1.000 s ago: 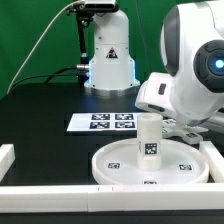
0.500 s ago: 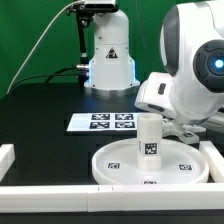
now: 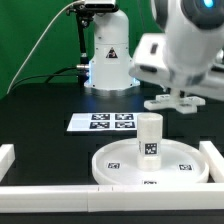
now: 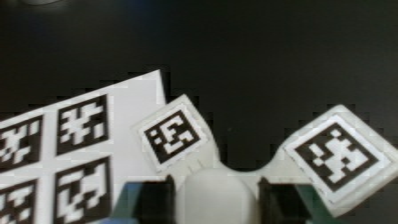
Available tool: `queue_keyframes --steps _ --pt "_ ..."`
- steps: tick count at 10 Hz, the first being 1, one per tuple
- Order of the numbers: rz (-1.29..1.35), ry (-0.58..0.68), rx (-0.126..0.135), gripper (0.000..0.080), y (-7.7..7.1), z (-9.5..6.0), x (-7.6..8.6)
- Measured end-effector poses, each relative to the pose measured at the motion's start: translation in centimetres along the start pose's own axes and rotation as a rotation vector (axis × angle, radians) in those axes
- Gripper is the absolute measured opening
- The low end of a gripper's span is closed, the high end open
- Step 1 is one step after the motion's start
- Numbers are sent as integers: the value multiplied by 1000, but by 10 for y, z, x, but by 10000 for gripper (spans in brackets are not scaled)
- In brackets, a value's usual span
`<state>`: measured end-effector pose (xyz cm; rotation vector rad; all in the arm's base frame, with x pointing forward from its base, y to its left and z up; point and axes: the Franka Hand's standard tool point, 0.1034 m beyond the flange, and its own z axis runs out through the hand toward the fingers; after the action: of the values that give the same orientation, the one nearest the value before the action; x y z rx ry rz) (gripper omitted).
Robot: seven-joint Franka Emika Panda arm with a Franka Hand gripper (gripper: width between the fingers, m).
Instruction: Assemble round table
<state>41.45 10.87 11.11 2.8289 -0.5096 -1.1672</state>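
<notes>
The large rimmed round disc [image 3: 118, 166] lies flat at the front of the table. The short cylinder leg [image 3: 150, 135] stands upright on its middle, tag facing front. My gripper [image 3: 173, 97] hangs above and behind the leg, toward the exterior view's right. It is shut on the small cross-shaped foot piece [image 3: 168, 103] and holds it in the air, clear of the leg. In the wrist view the foot piece's white hub sits between my gripper's [image 4: 222, 203] dark fingers [image 4: 151, 203]. Two of its tagged arms [image 4: 173, 135] spread out beyond them.
The marker board [image 3: 102, 122] lies behind the disc and shows in the wrist view [image 4: 54, 150]. Long white border walls run along the front [image 3: 70, 194], the left [image 3: 8, 155] and the right [image 3: 212, 155]. The white robot base [image 3: 110, 55] stands at the back.
The arm has risen from low beside the disc to well above the table. The foot piece has gone up with the gripper. The leg and the disc have not moved.
</notes>
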Motion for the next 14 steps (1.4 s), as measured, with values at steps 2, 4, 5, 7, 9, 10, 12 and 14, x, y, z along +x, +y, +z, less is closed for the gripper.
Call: queue_keyframes --steps 2,4,5,7,9,10,12,14 --pt "-50 148 112 215 44 -34 -12" --pt "-60 263 178 215 82 -50 11" --pt "-60 353 182 215 91 -62 27" --pt "-82 507 167 215 82 -71 37" --pt "-86 628 194 215 81 -71 41" --pt "-105 729 209 215 88 -73 52" --pt "-131 856 185 215 121 -68 50" --pt "-163 1053 95 215 149 -62 71"
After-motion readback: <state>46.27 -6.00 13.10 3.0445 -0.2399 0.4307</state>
